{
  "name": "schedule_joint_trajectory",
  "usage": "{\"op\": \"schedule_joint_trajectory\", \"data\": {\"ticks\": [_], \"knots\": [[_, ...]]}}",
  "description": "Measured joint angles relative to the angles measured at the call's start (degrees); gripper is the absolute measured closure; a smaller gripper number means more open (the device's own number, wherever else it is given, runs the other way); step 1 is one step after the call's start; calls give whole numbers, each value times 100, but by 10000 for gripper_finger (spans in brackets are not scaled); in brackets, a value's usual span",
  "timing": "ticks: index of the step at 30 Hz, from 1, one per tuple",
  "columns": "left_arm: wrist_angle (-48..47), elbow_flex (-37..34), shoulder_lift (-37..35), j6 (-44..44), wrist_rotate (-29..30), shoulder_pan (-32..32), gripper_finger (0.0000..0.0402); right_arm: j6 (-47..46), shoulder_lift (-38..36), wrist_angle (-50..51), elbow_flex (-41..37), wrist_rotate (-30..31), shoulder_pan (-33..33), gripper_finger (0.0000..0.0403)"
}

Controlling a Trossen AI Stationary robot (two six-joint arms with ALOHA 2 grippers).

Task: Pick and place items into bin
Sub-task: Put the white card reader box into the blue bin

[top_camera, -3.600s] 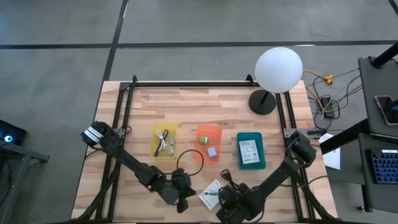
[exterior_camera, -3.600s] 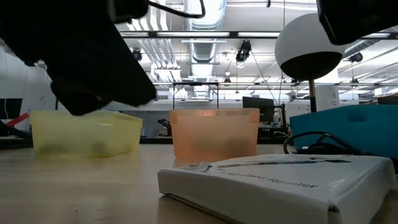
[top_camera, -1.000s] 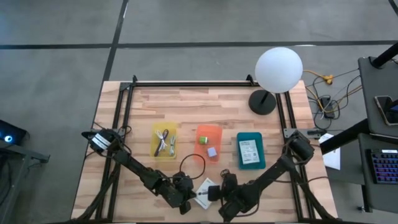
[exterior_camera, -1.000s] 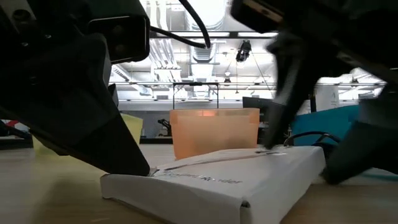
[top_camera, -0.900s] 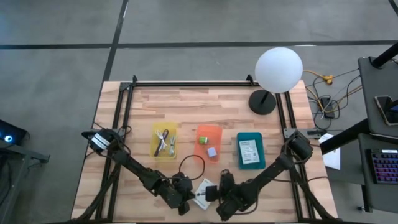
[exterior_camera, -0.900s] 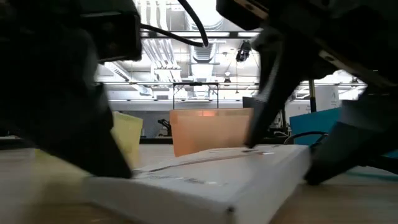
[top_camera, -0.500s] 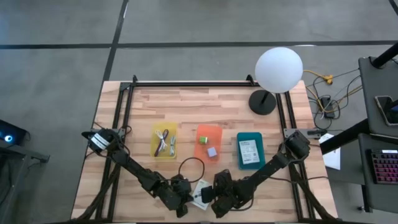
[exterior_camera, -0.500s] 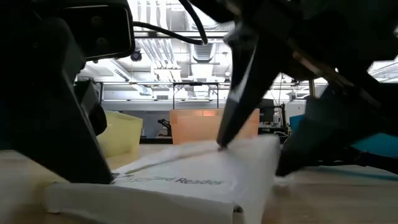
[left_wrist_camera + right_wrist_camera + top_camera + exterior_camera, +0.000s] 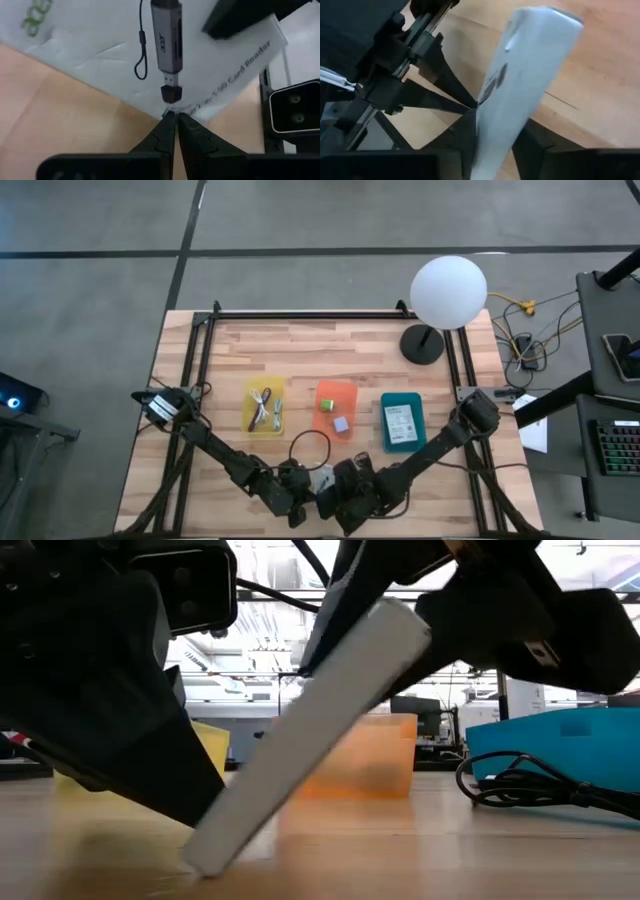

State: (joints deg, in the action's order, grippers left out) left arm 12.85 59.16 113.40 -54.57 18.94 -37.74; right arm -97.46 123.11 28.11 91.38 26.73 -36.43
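Tilting steeply, the flat white card-reader packet sits clamped in the right hand, left hand together.

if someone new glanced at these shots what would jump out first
The white packet tipped steeply on one edge at the table's near side, with both claws on it: the left claw shut at its lower edge, the right claw gripping it. Behind stand three bins in a row, yellow, orange and teal, and a big white globe lamp at the far right corner.
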Motion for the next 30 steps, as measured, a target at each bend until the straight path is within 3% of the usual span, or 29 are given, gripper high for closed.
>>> {"op": "schedule_joint_trajectory", "data": {"ticks": [6,13,18,22,26,30], "knots": [[-292,-28,-142,-2,462,-1,393,-241,-244,949,163,149,-62,354],[-552,-57,-474,71,873,-24,393,-937,-705,3216,819,423,-251,365],[-616,-27,-585,111,885,-20,393,-1801,-1214,4604,925,-16,-299,366],[-609,-35,-585,101,881,-20,393,-2229,-1952,5140,229,-287,-293,366],[-593,-35,-586,87,784,-25,393,-2437,-3222,5129,-968,-345,-256,367],[-574,-35,-598,-62,626,-26,393,-2326,-4530,4372,-2424,-1026,-29,367]]}}
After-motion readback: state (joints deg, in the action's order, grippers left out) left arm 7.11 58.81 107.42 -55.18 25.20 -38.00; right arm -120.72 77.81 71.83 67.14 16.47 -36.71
